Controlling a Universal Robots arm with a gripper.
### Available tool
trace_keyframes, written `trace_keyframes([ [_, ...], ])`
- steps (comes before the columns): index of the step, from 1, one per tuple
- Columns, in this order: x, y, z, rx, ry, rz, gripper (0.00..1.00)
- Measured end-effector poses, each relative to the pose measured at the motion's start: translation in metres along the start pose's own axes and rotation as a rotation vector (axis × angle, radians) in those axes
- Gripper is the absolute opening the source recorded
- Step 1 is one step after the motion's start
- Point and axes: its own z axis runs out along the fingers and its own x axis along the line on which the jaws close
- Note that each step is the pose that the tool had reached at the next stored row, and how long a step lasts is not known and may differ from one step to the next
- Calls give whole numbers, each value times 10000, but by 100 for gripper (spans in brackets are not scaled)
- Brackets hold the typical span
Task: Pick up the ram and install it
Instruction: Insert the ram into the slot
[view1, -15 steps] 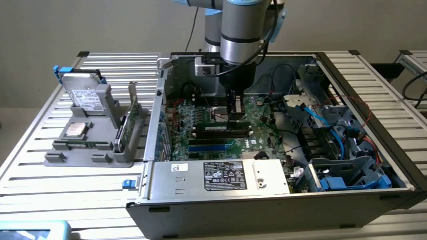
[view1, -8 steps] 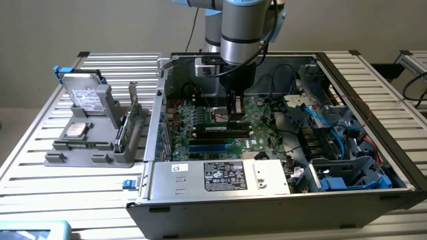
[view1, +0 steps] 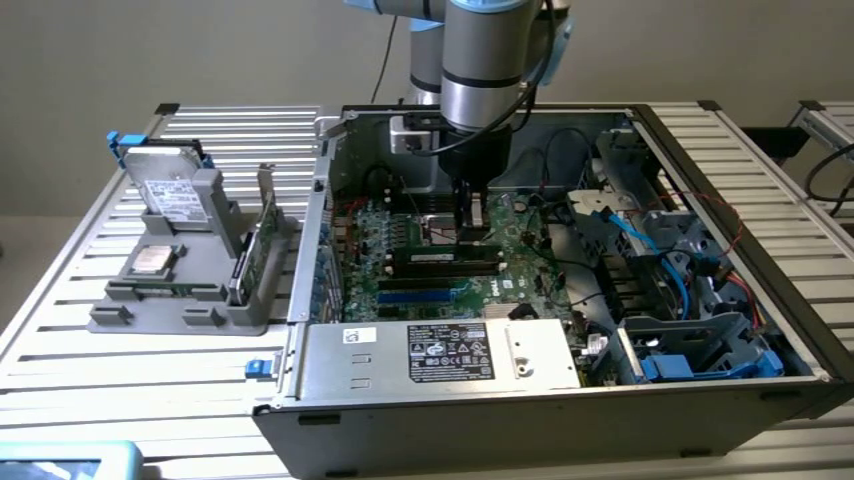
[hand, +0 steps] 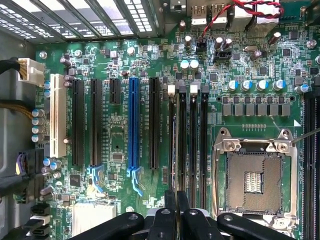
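Observation:
My gripper (view1: 474, 238) reaches down into the open computer case (view1: 320, 200), just above the motherboard (view1: 400, 270). In the wrist view its black fingers (hand: 170, 212) are pinched together over the first of the long black memory slots (hand: 194, 135). The ram (hand: 175, 145) shows edge-on as a thin pale-green strip along that slot, running out from between the fingertips. It stands upright, lined up with the slot. Whether it is pressed fully down I cannot tell. The white slot clips (hand: 171, 90) sit at the strip's far end.
A grey holder (view1: 174, 300) on the exterior view's left carries a hard drive (view1: 174, 190) and an upright green expansion card (view1: 263, 235). The power supply (view1: 447, 352) lies along the case front. Cables and a blue drive cage (view1: 694, 350) crowd the right. The CPU socket (hand: 254, 180) lies beside the memory slots.

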Motion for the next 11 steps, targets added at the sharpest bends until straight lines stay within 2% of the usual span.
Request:
trace_keyframes([
  [11,4,3,3,10,4,-27,13],
])
